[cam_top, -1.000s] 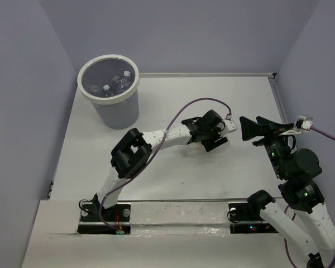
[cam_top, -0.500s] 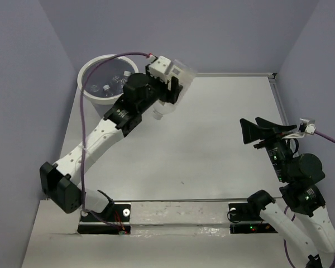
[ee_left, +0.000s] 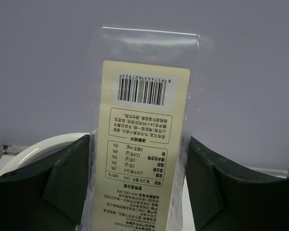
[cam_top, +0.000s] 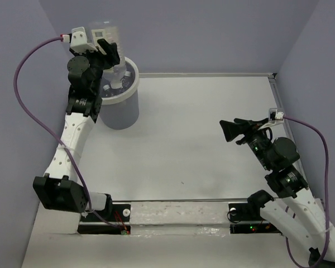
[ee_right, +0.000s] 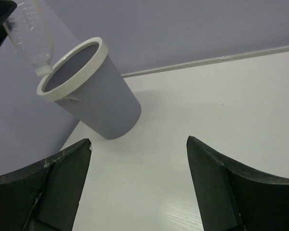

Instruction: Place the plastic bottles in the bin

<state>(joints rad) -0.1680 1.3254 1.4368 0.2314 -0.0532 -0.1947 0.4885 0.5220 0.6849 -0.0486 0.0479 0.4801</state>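
Swung up and to the left in the last half second, the left gripper (cam_top: 105, 51) now hangs above the round grey bin (cam_top: 121, 111), its dark fingers (ee_left: 67, 168) clamped on the flat sides of a squarish clear plastic bottle (ee_left: 144, 120).

The left wrist view shows the bottle's beige paper label. It carries a barcode with a row of digits and boxed tables of dense Chinese print with percentages, all upside down. The bin's thick white rim (ee_left: 31, 153) curves behind the left finger.

The right wrist view shows the ribbed bottle tilted cap-down, its cap just at the rim. From overhead, other clear bottles (cam_top: 113, 85) lie inside the bin.

The right gripper (ee_right: 138, 144) has shifted slightly left; its jaws stand wide apart and empty above the smooth white table (cam_top: 201, 123).
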